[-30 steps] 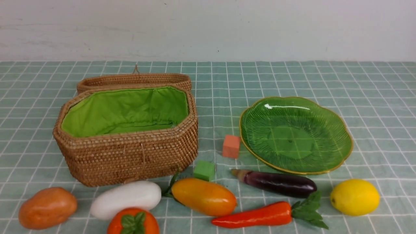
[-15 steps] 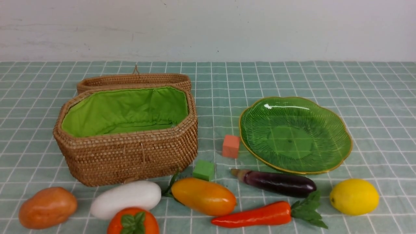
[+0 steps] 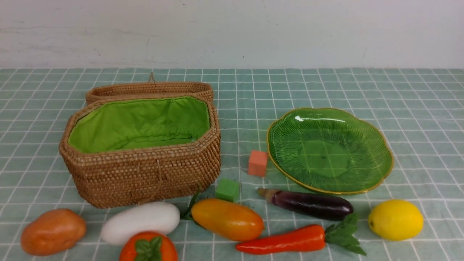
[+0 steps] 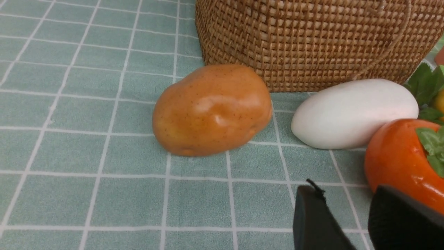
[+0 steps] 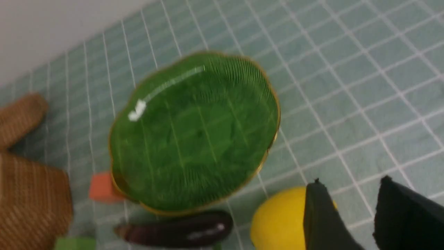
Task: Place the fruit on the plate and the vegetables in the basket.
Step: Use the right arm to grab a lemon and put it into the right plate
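Seen from the front, one woven tan rattan basket (image 3: 145, 174) with green cloth lining is sitting on the left of the checked green surface (image 3: 417, 94), its wicker lid (image 3: 148, 88) lying open behind it. One shallow green glass plate (image 3: 362, 127) with a gold rim is resting on the right, with nothing on it. Three fruit are lying along the near edge: a glossy yellow lemon (image 3: 395, 219), an elongated orange-yellow mango (image 3: 227, 219) and a round orange persimmon (image 3: 148, 246). Four vegetables are lying among them: a brown-orange potato (image 3: 53, 232), a white oblong radish (image 3: 140, 222), a dark purple eggplant (image 3: 308, 204) and a red pepper (image 3: 286, 240) with green leaves. Two small cubes, one orange (image 3: 257, 163) and one green (image 3: 227, 189), are sitting between basket and plate.

In the left wrist view, the left gripper (image 4: 345, 187) is standing spread, with only cloth showing between its fingers. The persimmon (image 4: 399, 159) is lying just beside it, the radish (image 4: 353, 113) beyond, and the potato (image 4: 212, 109) off to one side, near the basket (image 4: 312, 41).

In the blurred right wrist view, the right gripper (image 5: 350, 180) is likewise standing spread and holding nothing. The lemon (image 5: 277, 218) is lying just beside one finger, with the plate (image 5: 194, 132) and the eggplant (image 5: 173, 231) farther off.
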`<action>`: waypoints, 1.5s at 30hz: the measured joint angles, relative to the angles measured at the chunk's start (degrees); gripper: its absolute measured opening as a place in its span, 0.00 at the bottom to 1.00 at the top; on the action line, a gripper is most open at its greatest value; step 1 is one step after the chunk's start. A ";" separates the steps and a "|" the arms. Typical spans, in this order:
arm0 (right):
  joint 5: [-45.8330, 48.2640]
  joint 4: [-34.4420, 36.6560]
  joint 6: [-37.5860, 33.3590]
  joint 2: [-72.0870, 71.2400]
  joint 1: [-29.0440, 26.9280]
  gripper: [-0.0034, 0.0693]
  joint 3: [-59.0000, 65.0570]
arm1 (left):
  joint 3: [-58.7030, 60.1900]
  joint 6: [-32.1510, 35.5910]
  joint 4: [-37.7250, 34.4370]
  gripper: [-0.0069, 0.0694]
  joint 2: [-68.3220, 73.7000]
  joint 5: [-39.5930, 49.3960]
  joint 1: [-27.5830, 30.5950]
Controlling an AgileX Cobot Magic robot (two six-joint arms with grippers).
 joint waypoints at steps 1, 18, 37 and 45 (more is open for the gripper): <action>1.25 2.48 -5.23 1.14 0.00 0.38 -0.39 | 0.00 0.00 0.00 0.40 0.00 0.00 0.00; 13.13 11.17 -0.95 29.39 0.05 0.80 -10.90 | 0.00 0.00 0.00 0.40 0.00 0.00 0.00; 6.51 7.94 45.60 37.49 0.05 0.94 -10.90 | 0.00 0.00 0.00 0.40 0.00 0.00 0.00; 7.21 9.26 42.80 42.30 1.37 0.94 -10.92 | 0.00 0.00 0.00 0.40 0.00 0.00 0.00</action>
